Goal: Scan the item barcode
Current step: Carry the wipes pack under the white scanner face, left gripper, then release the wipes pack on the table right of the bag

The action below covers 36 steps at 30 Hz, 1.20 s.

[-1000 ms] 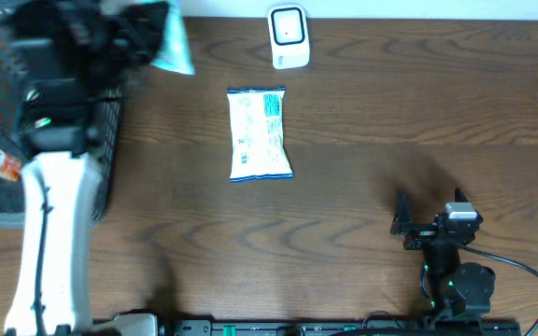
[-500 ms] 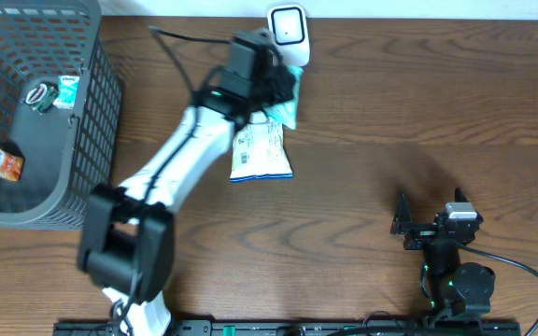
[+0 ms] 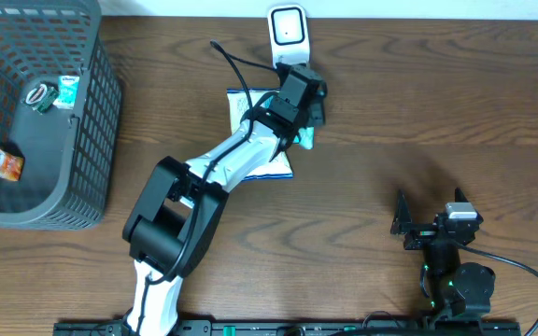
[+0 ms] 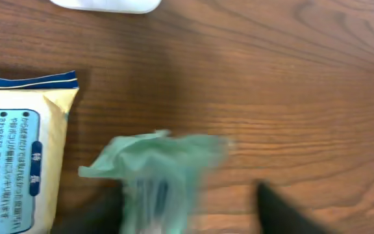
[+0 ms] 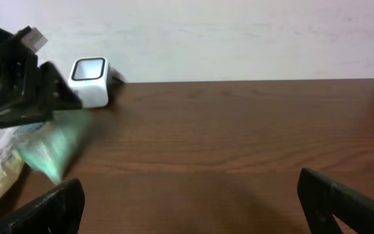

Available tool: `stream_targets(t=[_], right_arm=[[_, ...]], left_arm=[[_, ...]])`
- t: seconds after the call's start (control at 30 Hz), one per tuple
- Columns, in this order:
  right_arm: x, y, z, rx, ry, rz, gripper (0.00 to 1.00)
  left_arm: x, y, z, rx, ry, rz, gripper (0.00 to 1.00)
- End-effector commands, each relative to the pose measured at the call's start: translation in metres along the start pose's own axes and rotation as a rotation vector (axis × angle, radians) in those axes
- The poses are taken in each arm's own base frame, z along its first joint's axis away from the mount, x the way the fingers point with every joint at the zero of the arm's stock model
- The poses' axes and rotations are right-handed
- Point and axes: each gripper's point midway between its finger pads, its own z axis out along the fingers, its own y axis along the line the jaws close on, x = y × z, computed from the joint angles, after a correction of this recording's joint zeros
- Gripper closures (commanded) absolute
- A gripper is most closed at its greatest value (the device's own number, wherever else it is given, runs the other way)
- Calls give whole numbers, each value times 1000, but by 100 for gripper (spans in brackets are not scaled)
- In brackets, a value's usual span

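Green packet (image 4: 154, 162) between left end effector's (image 4: 190, 208) parted fingers, beside white pack (image 4: 18, 149) (scanner (image 3: 288, 35) nearby), right end effector (image 5: 197, 198) apart.

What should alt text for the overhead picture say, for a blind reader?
From above, a white robot arm stretches across a brown wooden table, its left gripper over a small green packet near a white scanner. A white-and-blue packet lies under the arm, a grey basket stands aside, and the right gripper sits open.
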Motion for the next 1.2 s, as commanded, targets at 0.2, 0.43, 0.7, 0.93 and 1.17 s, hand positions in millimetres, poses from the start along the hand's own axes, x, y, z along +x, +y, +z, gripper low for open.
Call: stream_targets(t=[0.2, 0.43, 0.7, 0.93, 1.17], right_arm=[[1, -2, 0, 11, 1, 11, 1], [1, -2, 0, 11, 1, 11, 1], [1, -2, 0, 11, 1, 11, 1], [1, -2, 0, 11, 1, 11, 1], [1, -2, 0, 11, 1, 11, 1]], left_arm=[[-54, -8, -38, 25, -133, 34, 19], [-132, -19, -141, 54, -349, 256, 18], [-225, 75, -282, -127, -620, 227, 11], [-249, 231, -366, -435, -707, 3, 11], [-211, 349, -393, -661, -590, -191, 11]])
